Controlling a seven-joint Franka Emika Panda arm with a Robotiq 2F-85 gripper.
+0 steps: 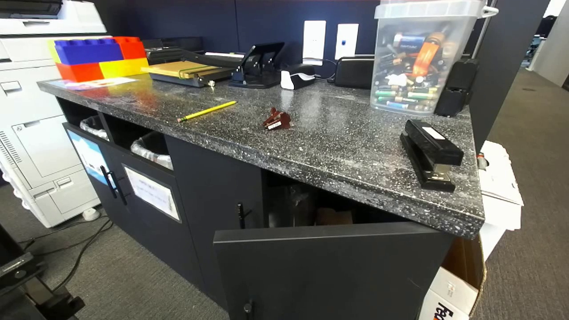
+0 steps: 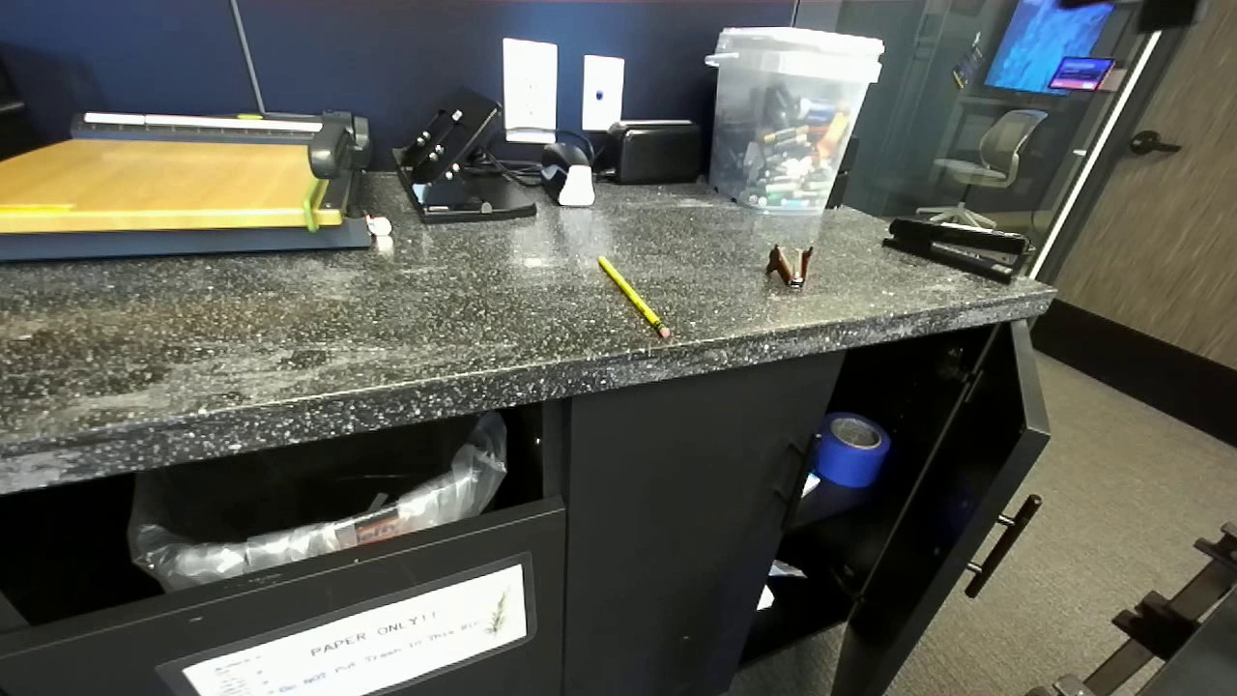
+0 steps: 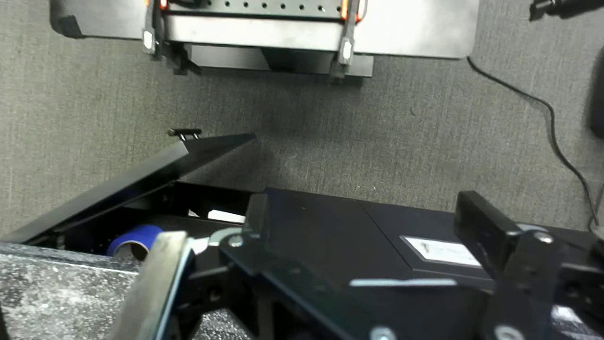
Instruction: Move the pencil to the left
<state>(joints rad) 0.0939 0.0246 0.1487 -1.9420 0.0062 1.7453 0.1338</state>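
On the speckled bench (image 2: pixel 290 319), your pencil (image 2: pixel 633 298) is lying near the reddish-brown staple remover (image 2: pixel 792 268), its pink end pointing toward the front edge. In the wrist view, your claw (image 3: pixel 365 215) is standing with its jaws spread wide, holding nothing.

I'm looking remotely into an office — a boxy white copier (image 1: pixel 35 106) beside a speckled dark-grey tabletop (image 1: pixel 329 138) that carries a flat yellow-wood paper trimmer (image 2: pixel 155 184) and a long black stapler (image 1: pixel 433 144).
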